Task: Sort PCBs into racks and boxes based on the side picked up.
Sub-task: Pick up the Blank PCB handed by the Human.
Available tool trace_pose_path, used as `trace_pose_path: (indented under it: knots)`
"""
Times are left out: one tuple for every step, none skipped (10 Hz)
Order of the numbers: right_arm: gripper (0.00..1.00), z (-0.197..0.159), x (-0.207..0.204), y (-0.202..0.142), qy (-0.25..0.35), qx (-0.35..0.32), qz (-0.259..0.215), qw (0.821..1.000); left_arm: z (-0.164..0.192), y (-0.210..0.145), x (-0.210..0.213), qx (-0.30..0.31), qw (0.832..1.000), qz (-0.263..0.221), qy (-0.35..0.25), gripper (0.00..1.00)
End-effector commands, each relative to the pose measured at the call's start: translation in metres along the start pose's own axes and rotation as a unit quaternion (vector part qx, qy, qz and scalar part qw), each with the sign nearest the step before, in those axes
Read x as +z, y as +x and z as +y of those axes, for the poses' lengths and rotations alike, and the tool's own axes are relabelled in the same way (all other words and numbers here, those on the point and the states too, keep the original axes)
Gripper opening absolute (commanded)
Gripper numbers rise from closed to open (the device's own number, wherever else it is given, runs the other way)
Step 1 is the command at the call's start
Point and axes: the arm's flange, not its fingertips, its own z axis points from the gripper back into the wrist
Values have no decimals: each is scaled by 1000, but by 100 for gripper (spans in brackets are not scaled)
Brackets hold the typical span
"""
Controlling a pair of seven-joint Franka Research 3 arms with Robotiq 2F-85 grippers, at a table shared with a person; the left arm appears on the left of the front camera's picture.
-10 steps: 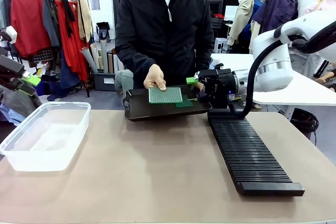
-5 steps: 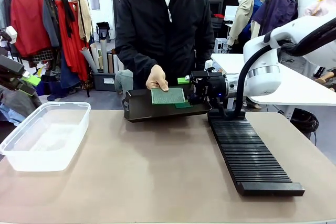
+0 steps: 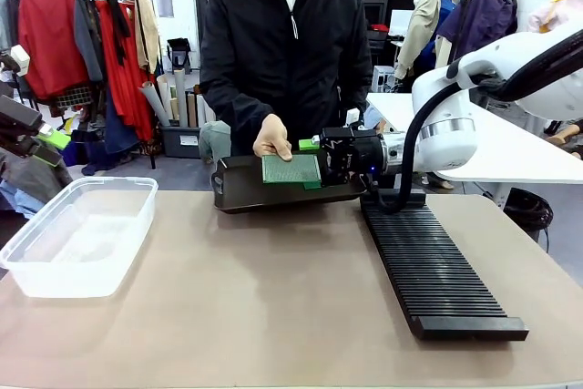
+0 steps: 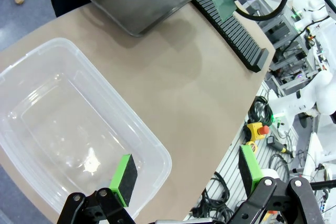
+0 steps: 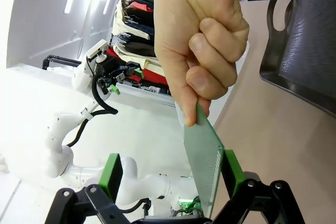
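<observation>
A person's hand (image 3: 271, 138) holds a light, dot-grid PCB (image 3: 291, 168) over the dark tray (image 3: 246, 193). In the right wrist view this PCB (image 5: 207, 156) stands edge-on between the green pads, close to the right pad (image 5: 231, 170). My right gripper (image 3: 312, 165) is open around the board's right end. A second green board (image 3: 314, 185) lies on the tray below it. The long black slotted rack (image 3: 433, 266) runs along the table's right side. My left gripper (image 4: 186, 174) hangs open above the clear tub (image 4: 68, 129), holding nothing.
The clear tub (image 3: 77, 234) sits at the table's left edge. The person stands at the far side, behind the tray. A clothes rail (image 3: 82, 43) and other tables stand farther back. Bare tabletop (image 3: 273, 298) spans the middle.
My right gripper has moved left along the tray's far side until its fingers are around the PCB's right end. The person's hand has held the board at about the same height.
</observation>
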Motion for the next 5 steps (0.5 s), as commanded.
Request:
trace_pose_path:
  knots:
    - [100,2,-3,10,2,-5,-29,1000,0,0,0,0,1000,-2,-3,100]
    - [100,3,-2,11,0,-4,-32,999,0,0,0,0,1000,-2,-3,100]
    - [100,3,0,12,-1,-5,-36,999,0,0,0,0,1000,-2,-3,100]
    - [100,3,1,13,-2,-4,-37,999,0,0,0,0,1000,-2,-3,100]
    - [100,3,0,13,-3,-5,-36,999,0,0,0,0,1000,-2,-3,100]
